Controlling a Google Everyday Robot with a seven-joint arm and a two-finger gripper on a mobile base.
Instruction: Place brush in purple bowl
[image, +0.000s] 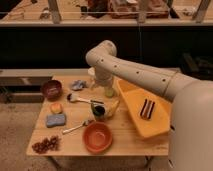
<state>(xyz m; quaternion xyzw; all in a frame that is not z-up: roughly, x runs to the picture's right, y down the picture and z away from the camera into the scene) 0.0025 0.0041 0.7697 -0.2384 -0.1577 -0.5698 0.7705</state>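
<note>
The brush (84, 100) lies flat near the middle of the wooden table (125, 142), its pale tuft pointing left and its thin dark handle running right. The small dark purple bowl (51, 89) stands at the table's back left, a short way left of the tuft. My gripper (107, 92) hangs from the white arm over the back middle of the table, just above and right of the handle's end. It is open and holds nothing.
An orange bowl (97, 137) sits at the front, a metal spoon (77, 127) to its left. A dark cup (98, 111), blue sponge (56, 120), grapes (46, 144), grey cloth (78, 85) and yellow tray (132, 102) surround the brush.
</note>
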